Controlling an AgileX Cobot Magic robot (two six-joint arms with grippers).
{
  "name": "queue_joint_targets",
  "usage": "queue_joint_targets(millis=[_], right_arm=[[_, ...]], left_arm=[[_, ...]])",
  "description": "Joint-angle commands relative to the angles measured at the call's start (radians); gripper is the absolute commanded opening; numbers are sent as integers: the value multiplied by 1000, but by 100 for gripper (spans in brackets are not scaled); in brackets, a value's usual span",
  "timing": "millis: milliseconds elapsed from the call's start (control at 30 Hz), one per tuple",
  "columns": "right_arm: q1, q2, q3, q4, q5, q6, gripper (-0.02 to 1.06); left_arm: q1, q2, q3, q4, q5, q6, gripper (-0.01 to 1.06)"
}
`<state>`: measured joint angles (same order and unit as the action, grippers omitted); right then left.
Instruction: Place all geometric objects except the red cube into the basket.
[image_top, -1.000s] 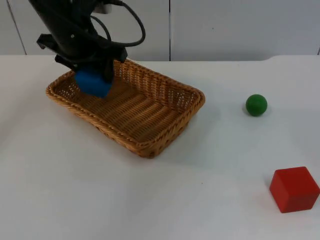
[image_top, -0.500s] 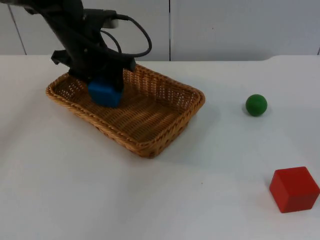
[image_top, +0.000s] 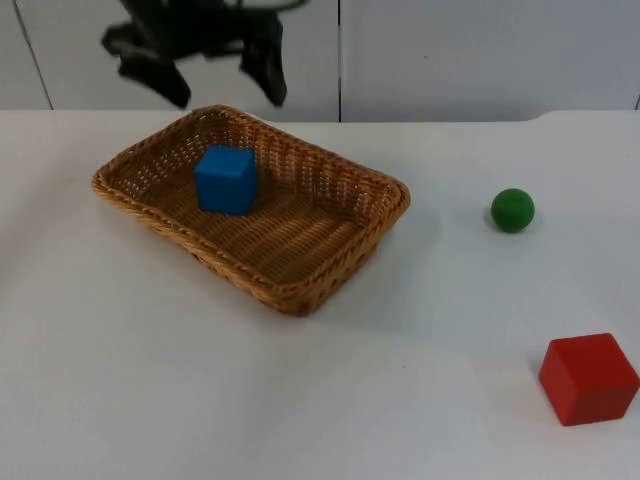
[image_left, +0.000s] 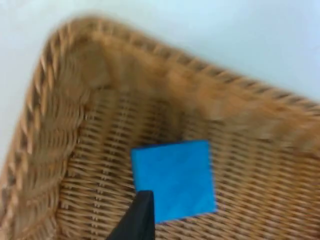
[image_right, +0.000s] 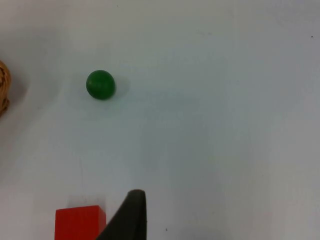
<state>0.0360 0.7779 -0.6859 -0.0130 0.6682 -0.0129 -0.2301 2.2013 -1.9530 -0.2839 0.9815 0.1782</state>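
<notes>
One blue cube (image_top: 226, 179) lies free inside the wicker basket (image_top: 300, 290), on the woven floor close to the far corner, directly under the left hand (image_top: 212, 80). That hand hangs above the basket's far rim with its two fingers spread apart and nothing between them; from its wrist, the cube (image_left: 174, 179) sits just past the black fingertip (image_left: 137, 220), apart from the basket wall (image_left: 47, 145). Well away from that hand, out on the white bench (image_top: 320, 400), rest the green ball (image_top: 513, 210) and the red cube (image_top: 588, 379). From the right arm's wrist, which waits, the ball (image_right: 100, 84) lies beyond the fingertip and the red cube (image_right: 80, 223) just beside it; the right hand is empty, though I cannot tell whether it is open
</notes>
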Motion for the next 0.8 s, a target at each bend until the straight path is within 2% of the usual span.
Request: queue_joint_targets(millis=[0,100,233,433,533,567,733,767], right_arm=[[-6,-3,-3,-2,1,-2,105],[-6,-3,-3,-4,1,-2,105],[-6,-3,-3,-4,1,-2,105],[-6,-3,-3,-4,1,-2,105],[-6,-3,-3,-4,1,-2,105],[-6,-3,-3,-4,1,-2,105],[-6,-3,-3,-4,1,-2,105],[-6,-3,-3,-4,1,-2,105]], left_arm=[[-4,-51,-8,-14,30,9,101],[-4,-105,-8,-14,70,1,101],[-4,-185,-6,45,166,1,101],[-4,-265,36,61,205,-11,101],[-4,-379,190,65,145,-10,101],[-4,-379,190,65,145,-10,101],[-1,-593,543,65,-54,0,101],[-1,-593,543,65,-54,0,101]])
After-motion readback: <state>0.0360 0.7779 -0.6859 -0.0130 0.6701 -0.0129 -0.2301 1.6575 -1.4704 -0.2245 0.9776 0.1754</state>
